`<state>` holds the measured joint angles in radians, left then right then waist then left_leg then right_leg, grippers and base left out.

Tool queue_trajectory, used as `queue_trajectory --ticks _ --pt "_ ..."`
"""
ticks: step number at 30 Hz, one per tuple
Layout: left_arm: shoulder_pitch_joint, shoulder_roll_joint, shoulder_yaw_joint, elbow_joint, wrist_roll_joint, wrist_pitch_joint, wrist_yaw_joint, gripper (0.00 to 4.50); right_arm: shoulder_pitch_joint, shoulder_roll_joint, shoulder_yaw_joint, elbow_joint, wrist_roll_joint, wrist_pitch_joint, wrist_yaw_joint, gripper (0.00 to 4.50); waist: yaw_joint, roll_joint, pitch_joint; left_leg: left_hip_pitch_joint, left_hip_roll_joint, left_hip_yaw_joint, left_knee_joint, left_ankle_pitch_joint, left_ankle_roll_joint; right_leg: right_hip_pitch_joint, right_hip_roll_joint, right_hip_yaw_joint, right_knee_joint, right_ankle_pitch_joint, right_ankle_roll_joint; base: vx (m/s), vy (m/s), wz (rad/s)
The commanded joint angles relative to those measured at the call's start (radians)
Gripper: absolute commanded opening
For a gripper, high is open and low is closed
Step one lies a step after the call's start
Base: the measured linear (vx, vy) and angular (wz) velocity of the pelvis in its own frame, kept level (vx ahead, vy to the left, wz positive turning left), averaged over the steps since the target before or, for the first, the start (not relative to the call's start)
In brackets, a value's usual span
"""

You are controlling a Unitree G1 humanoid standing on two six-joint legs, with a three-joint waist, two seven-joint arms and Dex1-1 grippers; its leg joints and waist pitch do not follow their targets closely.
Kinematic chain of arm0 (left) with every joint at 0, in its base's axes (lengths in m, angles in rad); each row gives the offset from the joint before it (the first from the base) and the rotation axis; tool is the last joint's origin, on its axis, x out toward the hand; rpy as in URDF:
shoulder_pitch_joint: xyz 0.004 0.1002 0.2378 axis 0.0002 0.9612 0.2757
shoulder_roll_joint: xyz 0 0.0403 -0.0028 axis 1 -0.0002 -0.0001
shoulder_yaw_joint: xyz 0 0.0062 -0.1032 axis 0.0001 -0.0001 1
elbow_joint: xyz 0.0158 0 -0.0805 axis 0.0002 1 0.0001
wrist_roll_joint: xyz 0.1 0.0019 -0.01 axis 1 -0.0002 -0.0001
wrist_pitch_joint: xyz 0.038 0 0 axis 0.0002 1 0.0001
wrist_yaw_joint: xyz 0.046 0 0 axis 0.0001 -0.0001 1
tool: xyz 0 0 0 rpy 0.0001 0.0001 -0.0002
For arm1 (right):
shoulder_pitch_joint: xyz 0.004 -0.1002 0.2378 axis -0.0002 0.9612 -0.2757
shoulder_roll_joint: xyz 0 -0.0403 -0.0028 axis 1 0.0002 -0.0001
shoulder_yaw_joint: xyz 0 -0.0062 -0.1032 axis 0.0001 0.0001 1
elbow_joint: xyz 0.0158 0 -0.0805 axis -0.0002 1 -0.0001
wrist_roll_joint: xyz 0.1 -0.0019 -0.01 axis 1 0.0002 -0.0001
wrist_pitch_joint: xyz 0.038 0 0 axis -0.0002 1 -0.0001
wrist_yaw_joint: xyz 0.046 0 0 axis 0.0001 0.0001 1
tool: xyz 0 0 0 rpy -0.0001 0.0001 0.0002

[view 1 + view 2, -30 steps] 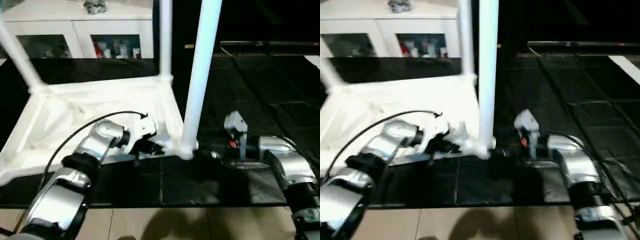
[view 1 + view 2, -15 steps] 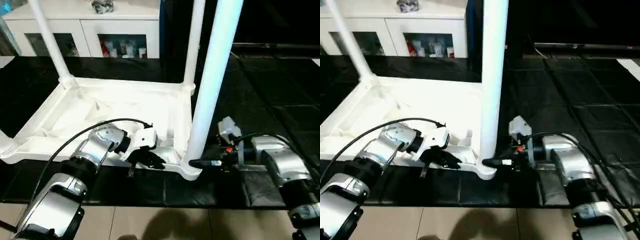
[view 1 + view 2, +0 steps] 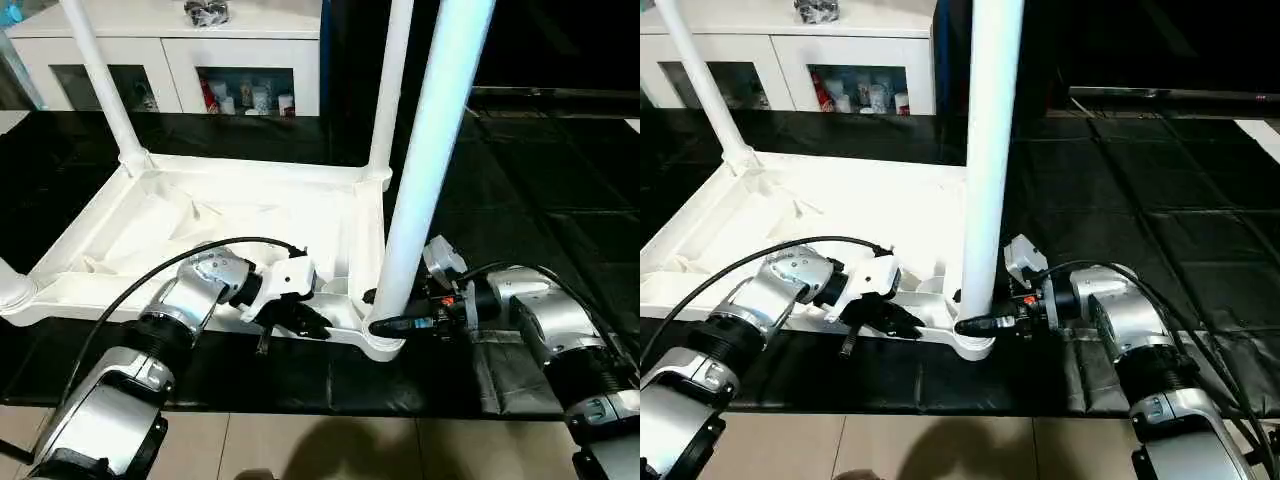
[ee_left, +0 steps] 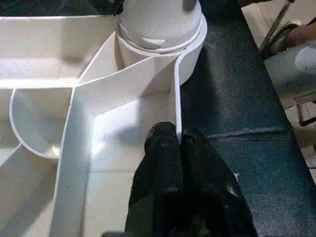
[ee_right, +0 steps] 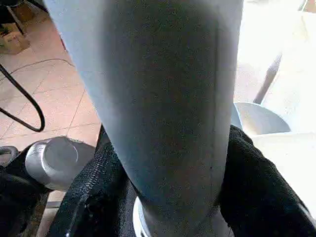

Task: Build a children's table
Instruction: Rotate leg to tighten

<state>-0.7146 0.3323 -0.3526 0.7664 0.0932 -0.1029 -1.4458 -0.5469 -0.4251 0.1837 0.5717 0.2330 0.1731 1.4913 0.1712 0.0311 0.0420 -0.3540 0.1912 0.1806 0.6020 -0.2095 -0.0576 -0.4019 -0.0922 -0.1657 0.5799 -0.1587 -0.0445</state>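
Note:
The children's table lies upside down on the black mat, its ribbed white top facing up. Legs stand in the back left and back right sockets. A thick white leg rises from the near right corner socket. My left gripper is shut on the thin front rim of the top beside that socket, and its black fingers pinch the rim wall. My right gripper reaches in from the right at the base of the near right leg, one finger on each side, both against it.
A white cabinet with glass-fronted shelves stands behind the table. The black mat stretches to the right. Tiled floor runs along the near edge. A black cable arcs over my left forearm.
My right gripper has moved left to the near right leg and its fingers have closed in around the base. The left gripper has kept its hold on the rim. The camera shifted early on.

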Motion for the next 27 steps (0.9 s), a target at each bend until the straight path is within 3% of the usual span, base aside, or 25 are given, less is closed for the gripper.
queue_trajectory --ticks 1,11,15,16,20,24,27 --pt "-0.009 0.002 -0.023 -0.009 0.019 -0.003 0.009 0.0 -0.011 0.008 0.009 -0.001 0.013 0.018 0.033 2.19 -0.006 -0.014 -0.075 0.003 0.06 -0.018 -0.062 -0.068 0.095 0.062 -0.089 0.076 -0.056 -0.242 -0.13 0.0 0.0 0.0" --pt "-0.022 -0.019 -0.007 0.01 0.019 0.025 0.068 0.0 0.011 0.013 0.015 -0.03 0.025 0.034 0.038 2.09 -0.004 -0.011 -0.075 0.007 0.06 -0.017 -0.062 -0.087 0.087 0.061 -0.088 0.077 -0.059 -0.253 -0.133 0.0 0.0 0.0" --pt "-0.027 -0.036 0.01 0.019 0.012 0.054 0.11 0.0 0.061 0.034 -0.003 -0.091 0.049 0.07 -0.019 2.09 -0.001 -0.011 -0.073 0.012 0.063 -0.016 -0.064 -0.097 0.083 0.057 -0.088 0.08 -0.062 -0.258 -0.134 0.0 0.0 0.0" --pt "-0.029 -0.039 0.013 0.02 0.01 0.059 0.116 0.0 0.069 0.037 -0.006 -0.1 0.054 0.081 -0.029 2.09 -0.003 -0.012 -0.073 0.007 0.061 -0.018 -0.065 -0.101 0.082 0.062 -0.089 0.079 -0.061 -0.267 -0.131 0.0 0.0 0.0" --pt "-0.041 -0.056 0.025 0.034 0.01 0.081 0.161 0.0 0.103 0.061 -0.018 -0.126 0.059 0.093 -0.089 2.09 -0.007 -0.011 -0.07 0.009 0.057 -0.016 -0.066 -0.124 0.072 0.061 -0.089 0.078 -0.071 -0.326 -0.109 0.0 0.0 0.0" --pt "-0.056 -0.074 0.039 0.05 0.009 0.105 0.205 0.0 0.124 0.095 -0.038 -0.145 0.054 0.112 -0.167 2.09 -0.012 -0.011 -0.063 0.016 0.05 -0.015 -0.069 -0.167 0.054 0.057 -0.088 0.071 -0.094 -0.459 -0.06 0.0 0.0 0.0" --pt "-0.064 -0.087 0.043 0.052 0.008 0.126 0.225 0.0 0.139 0.118 -0.047 -0.157 0.039 0.125 -0.233 2.09 -0.019 -0.01 -0.061 0.016 0.05 -0.018 -0.072 -0.183 0.044 0.056 -0.087 0.068 -0.1 -0.483 -0.042 0.0 0.0 0.0"
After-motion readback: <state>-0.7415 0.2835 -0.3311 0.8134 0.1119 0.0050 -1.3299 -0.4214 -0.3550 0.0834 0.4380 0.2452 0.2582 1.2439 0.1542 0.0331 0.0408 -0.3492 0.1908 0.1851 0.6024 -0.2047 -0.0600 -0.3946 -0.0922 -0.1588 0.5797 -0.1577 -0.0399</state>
